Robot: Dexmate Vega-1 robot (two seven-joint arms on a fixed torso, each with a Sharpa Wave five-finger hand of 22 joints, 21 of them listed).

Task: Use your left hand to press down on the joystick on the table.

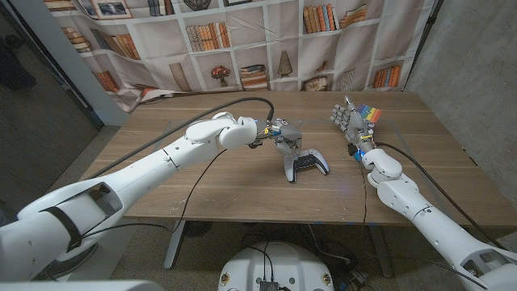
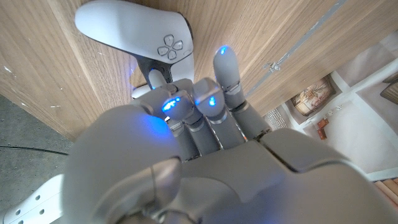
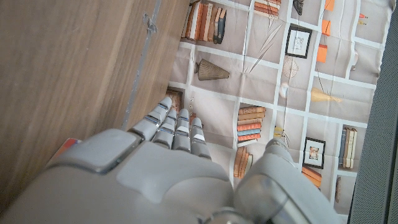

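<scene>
On table, left robot hand (image 1: 284,139) over unbranded controller (image 1: 308,165)

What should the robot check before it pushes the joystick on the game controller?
1. Game controller lies on the table: ok.
2. Left hand is over the controller: ok.
3. A finger reaches the joystick: ok, contact cannot tell.
4. Left hand holds nothing else: ok.
5. Right hand stays clear, fingers apart, away from the controller: ok.
6. Joystick already pressed down: cannot tell.
</scene>
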